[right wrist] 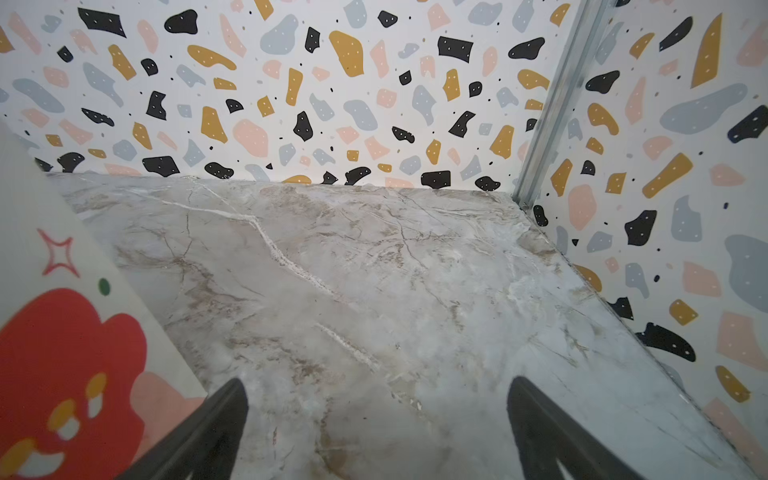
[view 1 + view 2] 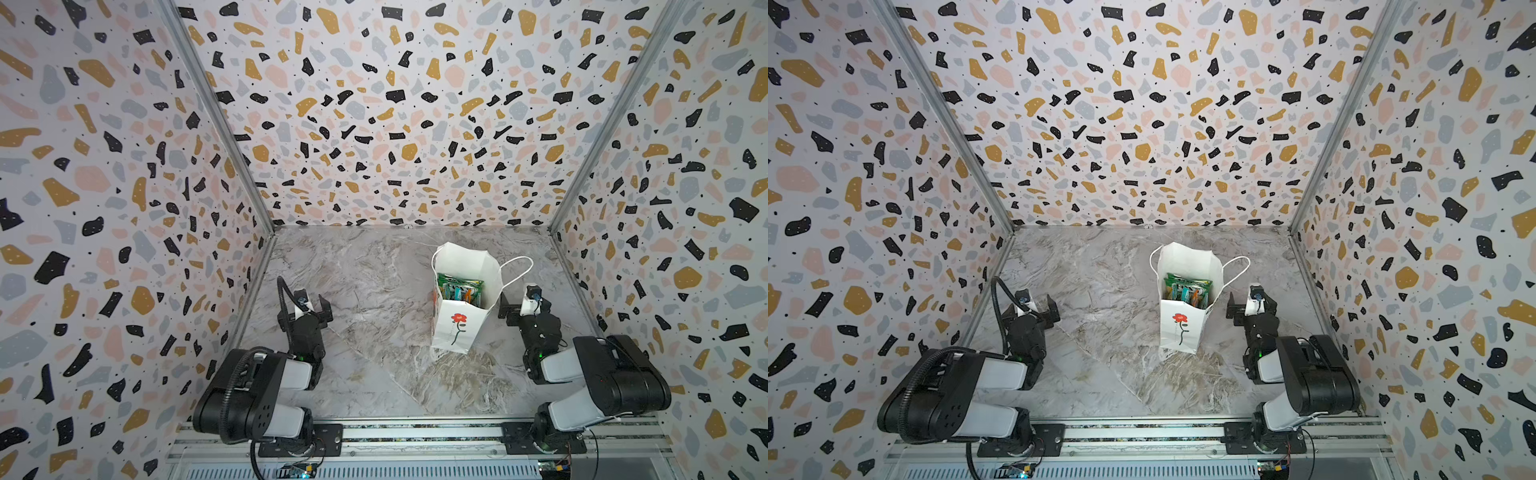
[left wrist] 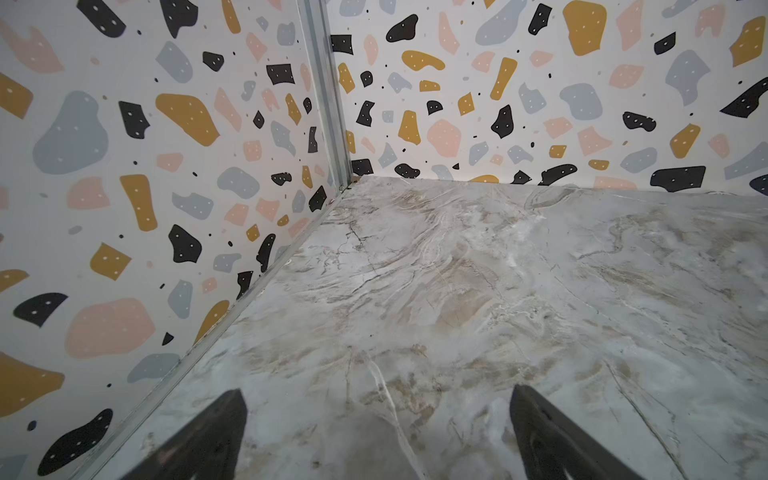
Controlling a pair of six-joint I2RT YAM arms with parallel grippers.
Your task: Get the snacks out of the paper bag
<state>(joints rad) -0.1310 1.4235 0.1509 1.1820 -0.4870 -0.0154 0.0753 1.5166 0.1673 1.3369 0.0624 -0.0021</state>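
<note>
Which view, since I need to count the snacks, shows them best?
A top view: it looks down into the open bag, where the snacks stand on edge. Both top views show this. The left wrist view shows neither; the right wrist view shows only the bag's printed side.

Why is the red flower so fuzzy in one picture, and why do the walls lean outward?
Right wrist view: the paper bag sits too close to the lens, so its print blurs. Both top views: a wide lens splays the walls.

Bright, even light; soft shadows; edges warped.
</note>
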